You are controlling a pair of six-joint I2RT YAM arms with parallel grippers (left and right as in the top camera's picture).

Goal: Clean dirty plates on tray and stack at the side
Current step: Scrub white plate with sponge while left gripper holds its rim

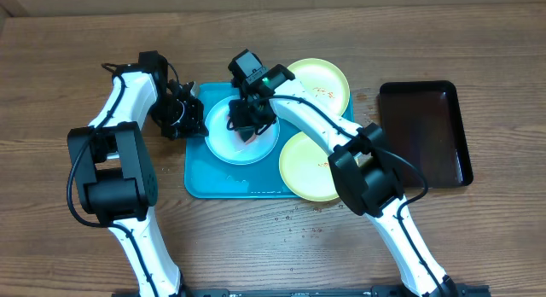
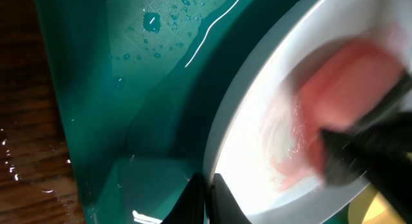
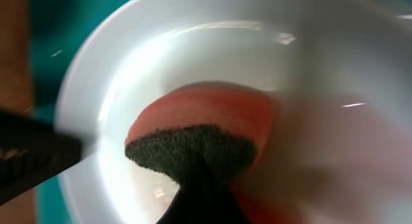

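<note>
While the scrubbing step is in hand, the pale blue-white plate (image 1: 223,143) lies in the left half of the turquoise tray (image 1: 200,182), and both arms attend to it. The left gripper (image 2: 207,195), at the tray's left side, has its jaws pressed together on the plate's rim, apparently to anchor it. The right gripper (image 1: 247,118), above the plate, pinches a red sponge (image 3: 206,118). The sponge's dark scouring layer is nearest the fingers and its red body lies against the plate's well. A pinkish film (image 2: 283,163) spreads on the plate beside the sponge, and water droplets (image 2: 154,21) bead the tray floor beyond the plate's rim.

Two yellow-green plates wait. One (image 1: 320,84) is at the tray's far right corner and one (image 1: 309,167) overlaps its near right edge. Both show small orange marks and are judged unwashed. A glossy black tray (image 1: 424,135) lies well to the right of the turquoise tray.

Done well, the stroke would run in overlapping circles from the well outward, with even downward pressure. The left pinch should stay firm, since a wet plate on a wet tray is likely to slide or spin. Heavy pressure close to the rim could tip the plate. The sponge should stop short of the left fingertips, and the strip of rim they cover will probably need a regrip to reach. The film suggests loosened soil that needs one more pass.
</note>
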